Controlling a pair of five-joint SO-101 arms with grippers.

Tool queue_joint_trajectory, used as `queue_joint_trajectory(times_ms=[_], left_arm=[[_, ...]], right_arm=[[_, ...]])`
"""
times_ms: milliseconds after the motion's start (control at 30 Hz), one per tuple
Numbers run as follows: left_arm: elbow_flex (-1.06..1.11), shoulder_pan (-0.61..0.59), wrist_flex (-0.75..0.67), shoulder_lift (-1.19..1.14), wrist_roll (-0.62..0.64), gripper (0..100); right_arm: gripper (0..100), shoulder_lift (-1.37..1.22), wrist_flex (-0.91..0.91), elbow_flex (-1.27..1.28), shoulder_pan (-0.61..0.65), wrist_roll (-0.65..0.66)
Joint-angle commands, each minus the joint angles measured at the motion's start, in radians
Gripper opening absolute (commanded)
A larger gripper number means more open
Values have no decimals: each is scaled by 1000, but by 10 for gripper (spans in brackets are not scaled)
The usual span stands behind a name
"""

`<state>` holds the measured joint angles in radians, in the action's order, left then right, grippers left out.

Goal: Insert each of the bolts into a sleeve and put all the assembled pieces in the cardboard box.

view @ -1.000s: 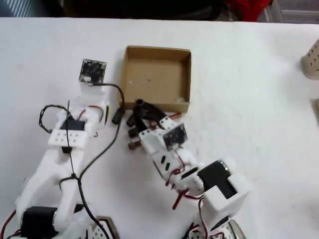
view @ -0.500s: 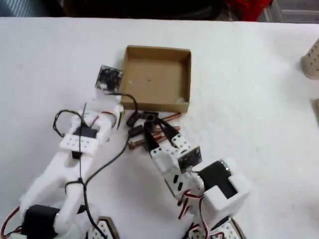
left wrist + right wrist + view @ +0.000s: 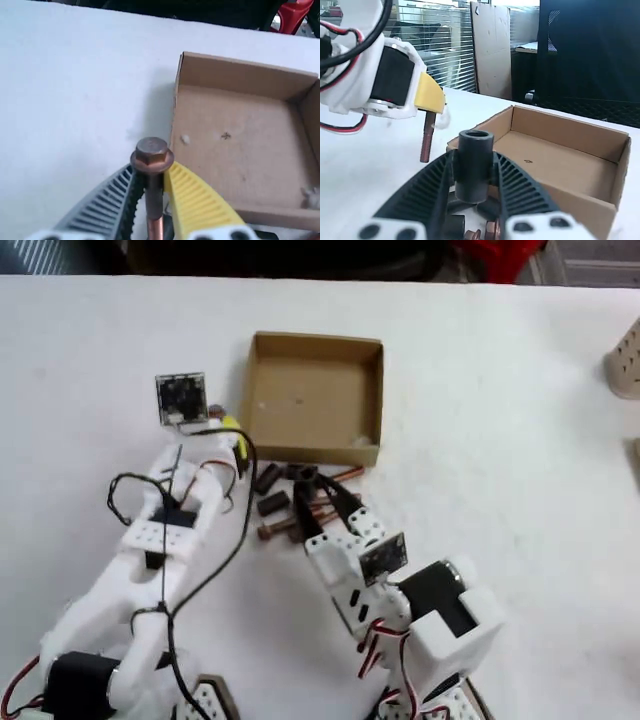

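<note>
Copper bolt (image 3: pixel 152 159) first: your left arm's fingers (image 3: pixel 192 200), one grey and one yellow, are closed tight on its shank just under the hex head. In the right wrist view its threaded end hangs below the yellow finger, above the white surface (image 3: pixel 500 440) and just off the near left corner of the cardboard box (image 3: pixel 320 452).

Your right arm's fingers (image 3: pixel 520 192) are clamped on either side of a black sleeve (image 3: pixel 474 167), which stands upright with its open bore facing up. It sits just in front of the box's near wall. Bolt and sleeve are near each other but apart, the bolt off to one side of the bore.

Below the held sleeve, loose sleeves (image 3: pixel 272 503) and loose bolts (image 3: pixel 272 531) lie on the surface between your two arms, just in front of the box.
</note>
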<state>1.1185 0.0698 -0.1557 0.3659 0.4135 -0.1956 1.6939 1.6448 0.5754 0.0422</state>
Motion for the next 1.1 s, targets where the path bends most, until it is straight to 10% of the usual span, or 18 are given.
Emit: queue_joint_trajectory(times_ms=[0, 400, 733, 1067], left_arm=[[63, 15, -215, 119, 9, 24], [261, 148, -298, 527, 14, 24], [100, 352, 127, 705, 18, 24], [71, 378, 166, 714, 20, 24]], right_arm=[[16, 2, 22, 6, -15, -9], [16, 2, 22, 6, 4, -9], [16, 2, 22, 6, -2, -3], [16, 1, 21, 6, -2, -2]])
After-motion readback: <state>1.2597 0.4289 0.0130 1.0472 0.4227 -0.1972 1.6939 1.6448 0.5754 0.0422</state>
